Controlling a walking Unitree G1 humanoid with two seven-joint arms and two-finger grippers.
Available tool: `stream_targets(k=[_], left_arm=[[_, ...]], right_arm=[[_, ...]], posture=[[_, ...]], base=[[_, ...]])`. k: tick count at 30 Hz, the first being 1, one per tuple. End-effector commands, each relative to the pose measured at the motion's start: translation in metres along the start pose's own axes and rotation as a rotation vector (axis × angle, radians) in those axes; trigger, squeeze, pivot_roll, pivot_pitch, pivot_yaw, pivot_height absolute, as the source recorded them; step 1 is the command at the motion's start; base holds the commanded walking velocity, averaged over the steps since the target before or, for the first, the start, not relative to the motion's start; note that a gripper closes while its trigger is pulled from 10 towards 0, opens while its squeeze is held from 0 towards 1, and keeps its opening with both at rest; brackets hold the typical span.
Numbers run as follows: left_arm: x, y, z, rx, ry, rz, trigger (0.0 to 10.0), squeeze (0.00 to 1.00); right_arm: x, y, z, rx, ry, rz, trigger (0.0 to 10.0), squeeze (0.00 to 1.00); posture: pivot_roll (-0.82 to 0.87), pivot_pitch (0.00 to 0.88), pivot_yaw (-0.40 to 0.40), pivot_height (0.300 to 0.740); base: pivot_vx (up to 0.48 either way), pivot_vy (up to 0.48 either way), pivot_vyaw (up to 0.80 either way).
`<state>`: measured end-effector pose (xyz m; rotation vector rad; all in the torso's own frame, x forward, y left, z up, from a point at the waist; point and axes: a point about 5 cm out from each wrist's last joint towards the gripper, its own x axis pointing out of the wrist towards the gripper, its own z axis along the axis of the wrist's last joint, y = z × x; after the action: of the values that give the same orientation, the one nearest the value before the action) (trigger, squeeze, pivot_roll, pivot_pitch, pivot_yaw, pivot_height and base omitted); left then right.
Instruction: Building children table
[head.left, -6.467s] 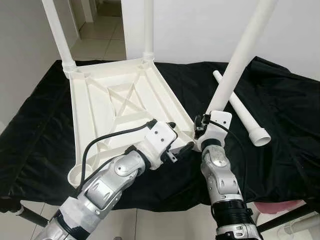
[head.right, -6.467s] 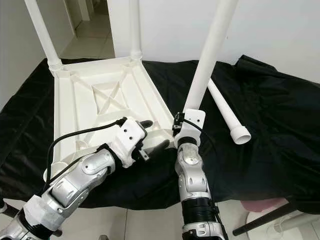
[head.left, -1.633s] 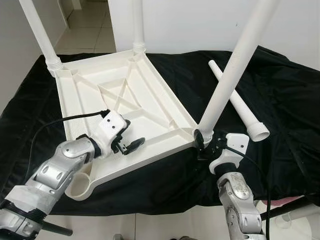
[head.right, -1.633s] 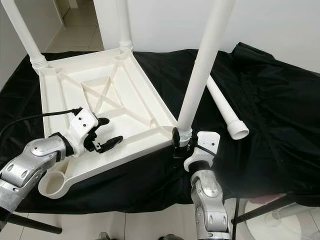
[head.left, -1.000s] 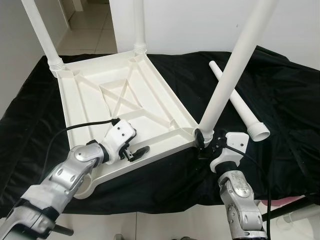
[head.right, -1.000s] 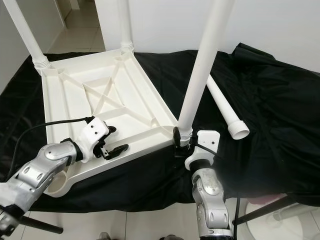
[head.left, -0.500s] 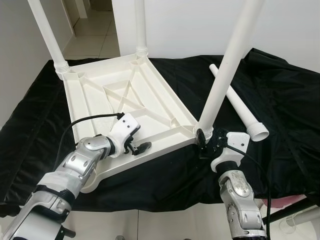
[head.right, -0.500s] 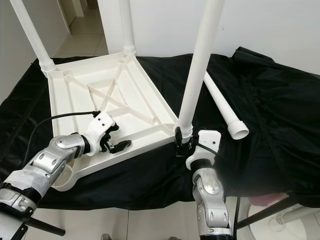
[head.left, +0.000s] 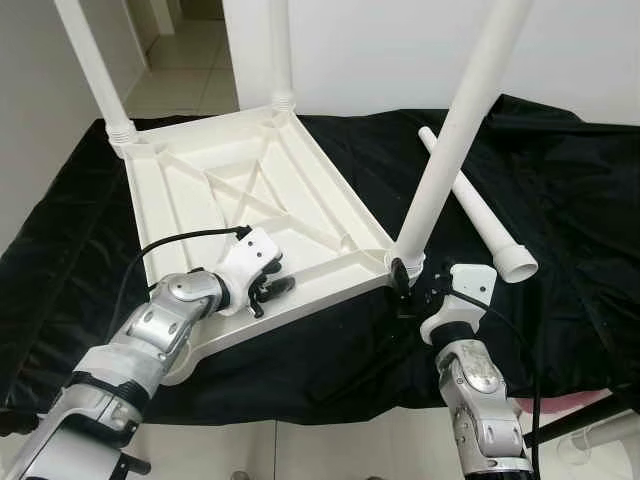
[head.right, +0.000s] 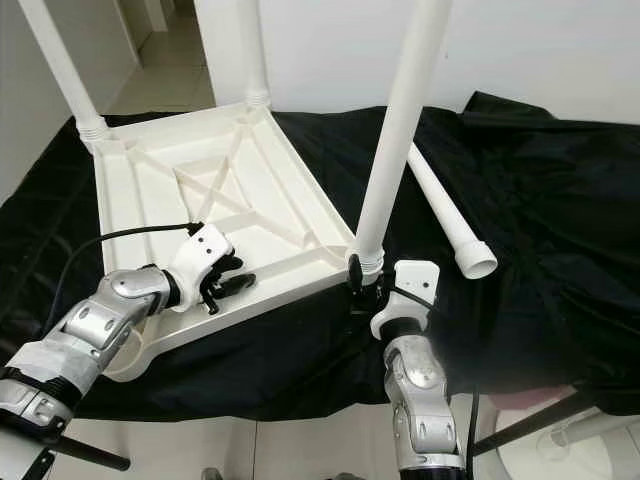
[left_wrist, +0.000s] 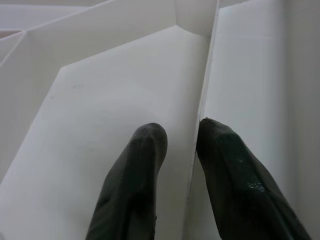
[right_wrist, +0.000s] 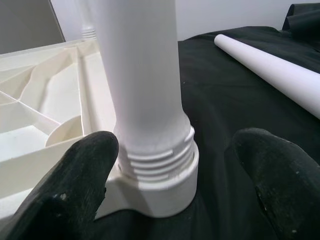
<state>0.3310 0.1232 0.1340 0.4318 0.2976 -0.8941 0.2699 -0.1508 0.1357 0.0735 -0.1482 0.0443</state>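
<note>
The white plastic table (head.left: 200, 200) lies upside down on a black cloth. Two legs (head.left: 95, 60) stand in its far corners. A third leg (head.left: 450, 140) rises from the near right corner, leaning slightly. My right gripper (head.left: 408, 285) is open at that leg's threaded base (right_wrist: 155, 165), with one finger (right_wrist: 90, 165) on each side and neither touching it. My left gripper (head.left: 268, 288) is at the table's near rim, its fingers (left_wrist: 145, 145) on either side of a thin rib (left_wrist: 200, 115), not yet closed on it. A loose fourth leg (head.left: 475, 215) lies on the cloth to the right. The near left corner socket (head.right: 125, 360) holds nothing.
The black cloth (head.left: 560, 200) covers the whole work surface and hangs over its near edge. Behind it are a white wall and a tiled floor (head.left: 190, 70). A pink object (head.left: 600, 400) and a black stand bar sit low at the right.
My left gripper's fingers are still on either side of the rib at the near rim, not yet closed on it. The right gripper stays open around the leg's base.
</note>
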Motion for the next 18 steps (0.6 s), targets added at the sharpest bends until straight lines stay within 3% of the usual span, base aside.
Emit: stream_targets(k=[1,18], left_arm=[[-0.005,0.000,-0.033,-0.078,0.146,0.035,0.0,0.00],[-0.013,0.015,-0.034,-0.112,0.189,0.169,0.0,0.00]], right_arm=[[0.001,0.001,-0.003,-0.002,0.010,0.010,10.0,0.00],[0.003,-0.001,-0.004,-0.009,0.012,0.008,10.0,0.00]], posture=[[-0.08,0.079,0.005,0.740],[-0.08,0.088,0.005,0.740]], base=[[0.000,0.000,0.00],[0.000,0.000,0.00]])
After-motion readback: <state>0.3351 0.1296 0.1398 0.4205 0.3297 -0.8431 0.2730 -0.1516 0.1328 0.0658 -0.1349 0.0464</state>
